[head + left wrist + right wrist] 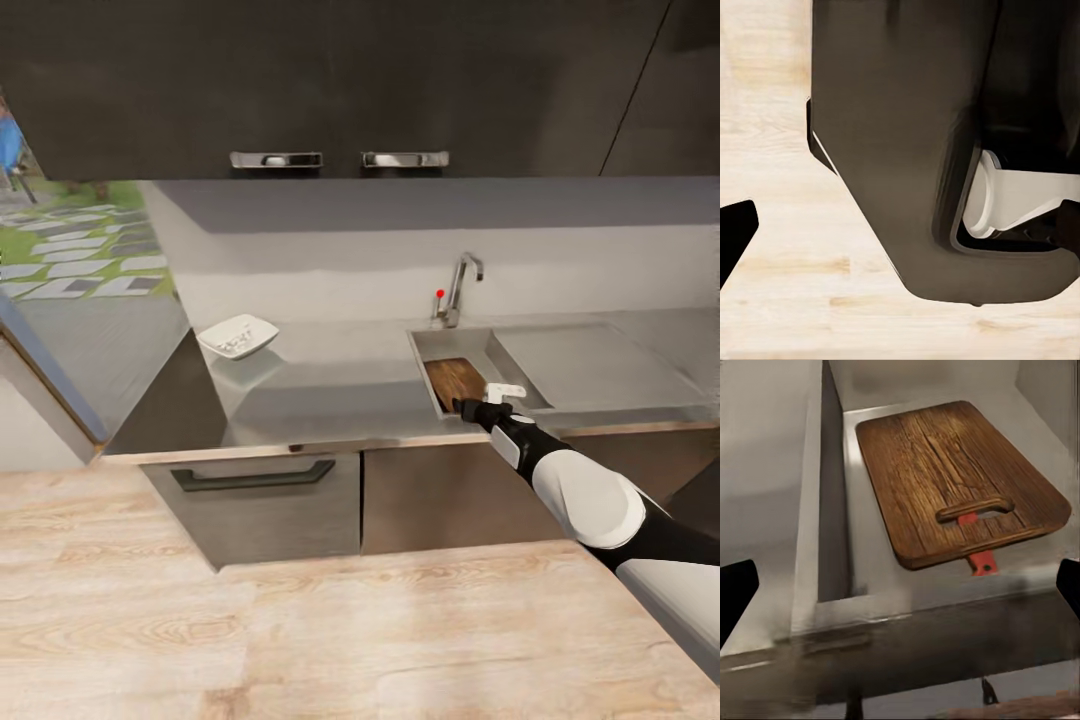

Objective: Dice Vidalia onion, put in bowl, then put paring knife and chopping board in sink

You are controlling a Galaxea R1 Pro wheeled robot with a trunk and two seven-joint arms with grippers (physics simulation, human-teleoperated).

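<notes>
The dark wooden chopping board (956, 476) lies flat inside the sink (425, 345), also seen as the chopping board (455, 378) from the head. The paring knife's red handle (981, 561) sticks out from under the board's near edge; its blade is hidden. My right gripper (900, 596) hangs open just above the sink's front rim, short of the board, with nothing between its fingers. From the head, the right gripper (464, 404) is at the basin's front edge. The white bowl (238, 336) sits on the countertop (340, 385) to the left; its contents are small pale pieces. The onion is in the bowl, diced.
A chrome faucet (462, 285) with a red knob stands behind the basin, and the drainboard (590, 365) lies to its right. Dark wall cabinets (340, 90) hang above. My left gripper (900, 247) hangs beside my dark trunk (915, 135) over the wooden floor (787, 300).
</notes>
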